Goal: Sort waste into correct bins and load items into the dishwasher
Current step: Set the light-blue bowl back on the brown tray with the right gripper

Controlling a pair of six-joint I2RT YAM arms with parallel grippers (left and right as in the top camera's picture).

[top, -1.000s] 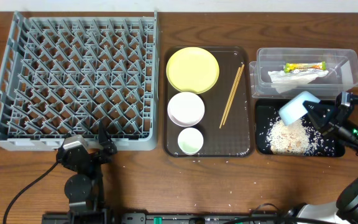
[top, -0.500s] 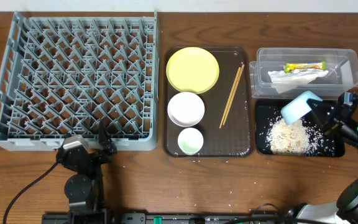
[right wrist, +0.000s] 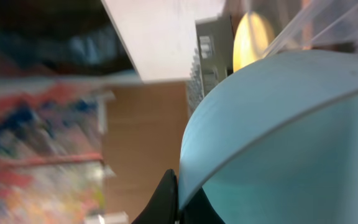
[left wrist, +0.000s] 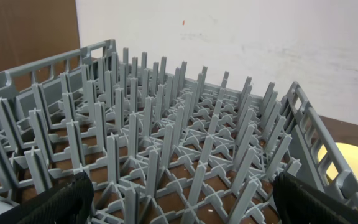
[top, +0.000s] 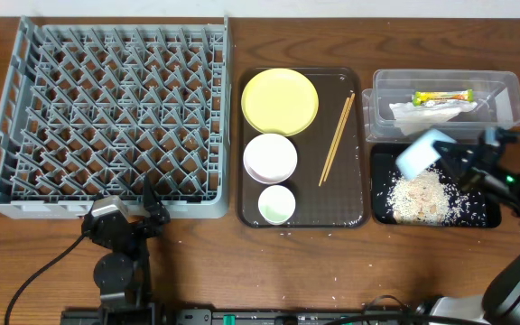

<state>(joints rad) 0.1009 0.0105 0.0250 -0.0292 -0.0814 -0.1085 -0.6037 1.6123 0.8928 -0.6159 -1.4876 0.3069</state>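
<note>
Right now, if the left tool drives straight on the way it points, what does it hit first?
Most likely the grey dish rack: its near edge and pegs fill the wrist view directly ahead of the open left tool. Depth is unclear.

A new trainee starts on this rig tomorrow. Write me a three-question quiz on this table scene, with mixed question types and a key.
1. True or false: the grey dish rack already holds a dish.
2. What does the right gripper hold tilted over the black tray? A) a glass mug B) the light blue bowl C) a fork
3. Fill in: the snack wrapper and the paper napkin lie in the ____.

Key: 1 false, no dish is in the rack. 2 B. 3 clear tub.
</note>
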